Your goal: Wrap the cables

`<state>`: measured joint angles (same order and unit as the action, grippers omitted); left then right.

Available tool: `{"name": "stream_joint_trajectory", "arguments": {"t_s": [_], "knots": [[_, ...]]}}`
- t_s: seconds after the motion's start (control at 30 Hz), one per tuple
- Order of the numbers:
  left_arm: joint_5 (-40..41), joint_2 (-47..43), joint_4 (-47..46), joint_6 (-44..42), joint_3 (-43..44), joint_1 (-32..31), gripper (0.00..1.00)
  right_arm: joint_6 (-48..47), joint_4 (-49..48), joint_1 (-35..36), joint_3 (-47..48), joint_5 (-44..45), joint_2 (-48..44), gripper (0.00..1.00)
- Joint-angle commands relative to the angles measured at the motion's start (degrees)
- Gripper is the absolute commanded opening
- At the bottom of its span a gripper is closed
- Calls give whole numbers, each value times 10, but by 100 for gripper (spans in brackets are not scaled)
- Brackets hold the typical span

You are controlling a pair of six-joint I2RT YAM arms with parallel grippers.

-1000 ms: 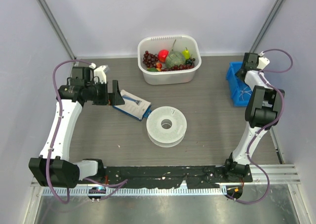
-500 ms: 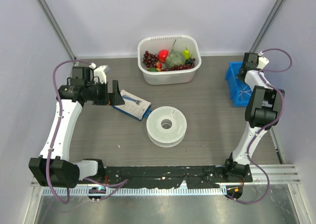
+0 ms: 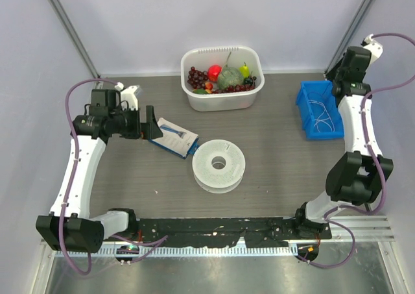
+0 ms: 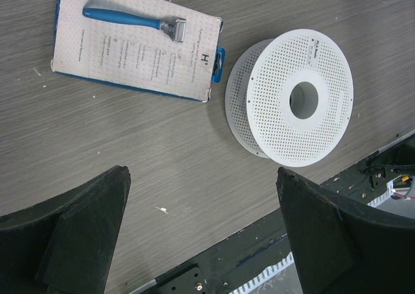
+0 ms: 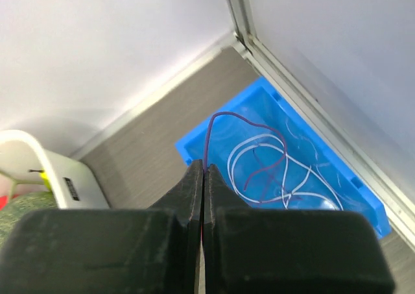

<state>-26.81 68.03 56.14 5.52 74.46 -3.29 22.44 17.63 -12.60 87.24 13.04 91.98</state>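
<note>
Jaws of your left gripper [image 4: 201,242] stood spread wide and empty over the table [image 4: 130,151], with the razor card [image 4: 136,44] and the white spool [image 4: 295,106] lying beyond them. Farther right, the cables [image 5: 285,171] lay looped in the blue bin [image 5: 227,138]. Your right gripper [image 5: 203,177], raised above it, was clamped on one thin purplish strand [image 5: 206,145] that arched back down into the bin
</note>
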Motion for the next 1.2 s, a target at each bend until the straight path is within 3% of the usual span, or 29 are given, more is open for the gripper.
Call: {"name": "stream_joint_trajectory", "arguments": {"t_s": [0.0,0.3,0.6,0.8,0.97,1.17], "knots": [[-11,-17,-8,-5,16,0,100,-43,-11,0,36,-53,-44,1],[-16,-16,-23,26,28,1,100,-120,-33,-1,77,-194,-118,1],[-6,-15,-59,69,36,1,100,-144,-29,1,185,-413,-143,1],[-10,-30,-103,100,45,0,100,-94,-45,13,264,-580,-127,0],[-44,-26,-116,103,75,0,100,21,-124,38,328,-688,-98,1],[-147,-31,-133,47,125,1,100,144,-254,62,266,-822,-106,1]]}}
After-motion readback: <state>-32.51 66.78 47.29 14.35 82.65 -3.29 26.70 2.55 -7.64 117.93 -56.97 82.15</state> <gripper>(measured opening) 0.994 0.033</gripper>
